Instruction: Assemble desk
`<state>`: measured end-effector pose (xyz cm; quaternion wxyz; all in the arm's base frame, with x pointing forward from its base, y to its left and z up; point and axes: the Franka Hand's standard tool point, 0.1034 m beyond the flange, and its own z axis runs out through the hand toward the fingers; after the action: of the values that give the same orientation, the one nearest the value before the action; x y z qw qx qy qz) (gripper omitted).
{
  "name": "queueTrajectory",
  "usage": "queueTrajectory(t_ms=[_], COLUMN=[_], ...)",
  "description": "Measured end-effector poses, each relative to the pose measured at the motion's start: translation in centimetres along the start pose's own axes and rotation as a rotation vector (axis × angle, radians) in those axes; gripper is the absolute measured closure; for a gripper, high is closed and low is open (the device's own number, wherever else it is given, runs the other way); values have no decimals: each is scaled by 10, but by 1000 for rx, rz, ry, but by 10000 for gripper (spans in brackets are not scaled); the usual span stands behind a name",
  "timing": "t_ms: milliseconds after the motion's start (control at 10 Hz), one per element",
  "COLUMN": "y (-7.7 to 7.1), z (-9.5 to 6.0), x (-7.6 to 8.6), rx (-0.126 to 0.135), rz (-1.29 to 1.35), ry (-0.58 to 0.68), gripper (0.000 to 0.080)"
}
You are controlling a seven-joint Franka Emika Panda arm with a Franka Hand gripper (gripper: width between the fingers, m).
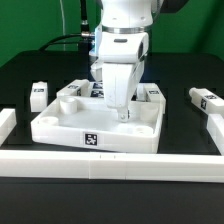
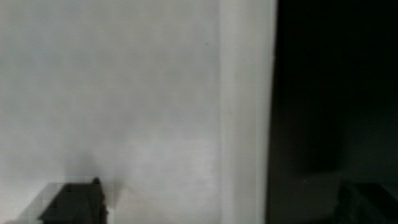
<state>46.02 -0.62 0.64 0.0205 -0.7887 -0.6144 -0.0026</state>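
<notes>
The desk's white tabletop (image 1: 62, 126) lies in the middle of the black table, a tray with a raised rim, round corner sockets and a tag on its front wall. My gripper (image 1: 122, 112) reaches down into its half on the exterior view's right, fingers close to the tray surface. In the wrist view a white tabletop surface (image 2: 143, 100) fills most of the picture and ends at a straight edge against darkness. My gripper (image 2: 214, 210) is open, its dark fingertips (image 2: 75, 205) set wide apart; whether they touch the tabletop I cannot tell. White tagged legs lie around: leg (image 1: 38, 93), leg (image 1: 205, 99), leg (image 1: 152, 93), leg.
A long white border rail (image 1: 110, 166) runs along the front, with further rail pieces at the exterior view's left (image 1: 5, 122) and right (image 1: 214, 130). Another small white part (image 1: 72, 88) lies just behind the tabletop. Cables hang behind the arm.
</notes>
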Motion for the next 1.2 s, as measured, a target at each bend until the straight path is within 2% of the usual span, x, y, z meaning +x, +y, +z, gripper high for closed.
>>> queueTrajectory(t_ms=[100, 200, 300, 400, 500, 600, 1200], y=[0, 0, -1, -1, -1, 0, 0], z=[1, 1, 1, 1, 1, 1, 1], x=[-1, -1, -1, -1, -1, -1, -1], rx=[2, 2, 3, 3, 3, 2, 2], rz=[3, 3, 3, 3, 3, 4, 4], ry=[0, 0, 0, 0, 0, 0, 0], gripper=[269, 426, 426, 602, 602, 727, 743])
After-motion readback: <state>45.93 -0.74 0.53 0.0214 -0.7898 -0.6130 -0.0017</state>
